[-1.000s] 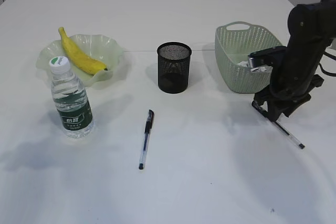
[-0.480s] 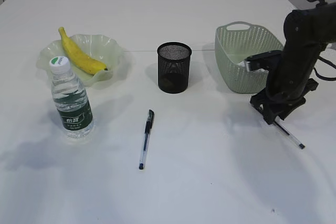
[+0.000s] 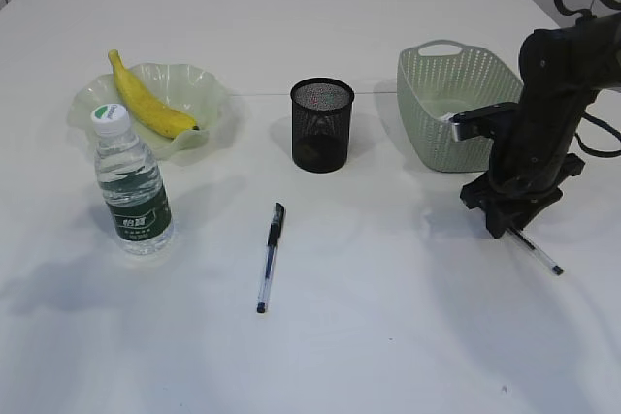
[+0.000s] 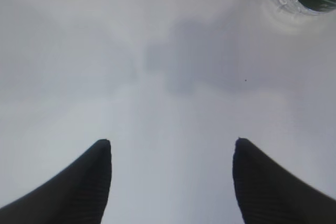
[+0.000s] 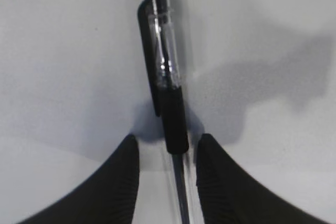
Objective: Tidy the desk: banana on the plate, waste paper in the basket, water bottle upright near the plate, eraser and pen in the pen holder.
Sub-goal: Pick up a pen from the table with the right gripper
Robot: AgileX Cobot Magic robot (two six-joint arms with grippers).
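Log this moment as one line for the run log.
right gripper: open astride pen on desk | left gripper: open, empty | banana: on plate

The banana (image 3: 146, 99) lies on the plate (image 3: 204, 84); the right end effector (image 3: 505, 215) is down over a pen (image 3: 537, 251).

The desk (image 3: 320, 336) is seen as smooth, matt white. The plate (image 3: 199, 84) looks translucent pale green and glossy. The bottle (image 3: 132, 186) is made of clear shiny plastic, ridged near its base. The holder (image 3: 322, 126) is formed of black wire mesh. The basket (image 3: 427, 118) is moulded in matt perforated plastic. The pen (image 5: 169, 93) is built of clear glossy plastic with a black grip. Ribbed matt black pads (image 5: 123, 182) are shown.
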